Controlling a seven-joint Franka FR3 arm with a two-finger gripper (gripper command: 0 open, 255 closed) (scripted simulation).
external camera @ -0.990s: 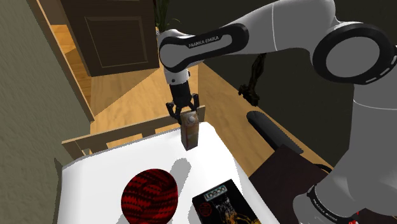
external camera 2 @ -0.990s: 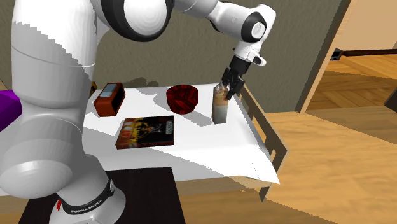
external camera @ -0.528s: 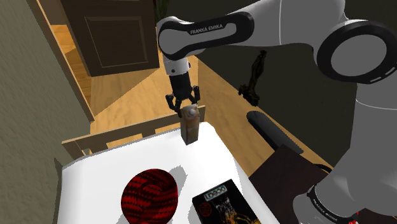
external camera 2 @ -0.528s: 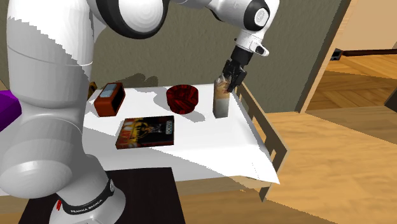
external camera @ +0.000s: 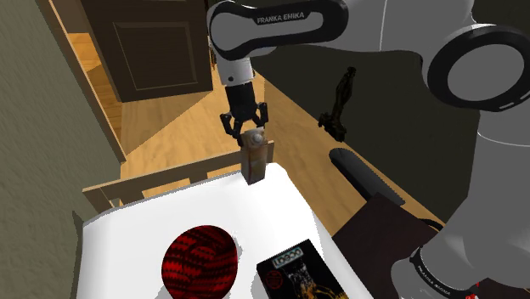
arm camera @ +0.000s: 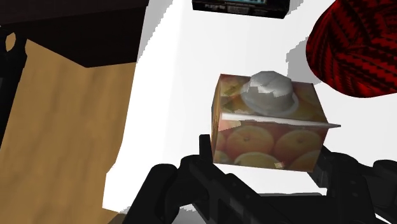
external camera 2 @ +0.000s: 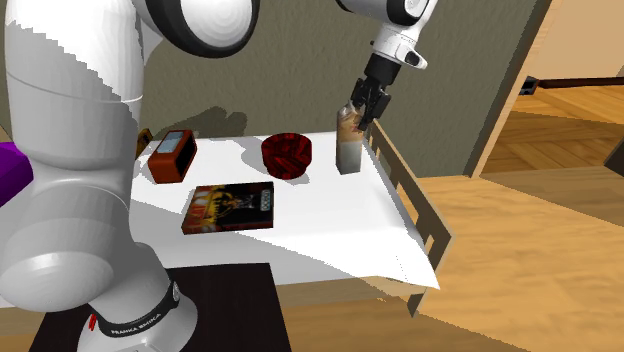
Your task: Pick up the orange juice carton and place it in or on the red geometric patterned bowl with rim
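clamping the gripper [external camera: 245, 127] on the upper part of the orange juice carton [external camera: 253, 163], fingers [arm camera: 337, 175] pressing two opposite sides below the white cap [arm camera: 272, 93]; holding it upright at the far corner of the white table [external camera: 127, 229], seemingly just clear of the top, well apart from the red patterned bowl [external camera: 200, 261]; judging it light and stiff-walled, yet liable to dent under a hard squeeze and to slip on its smooth printed faces, so favouring a hold across the flat sides near the top; counting one carton, one bowl, one dark flat box [external camera: 299, 273], one reddish-brown boxy thing [external camera 2: 172, 155], one gripper
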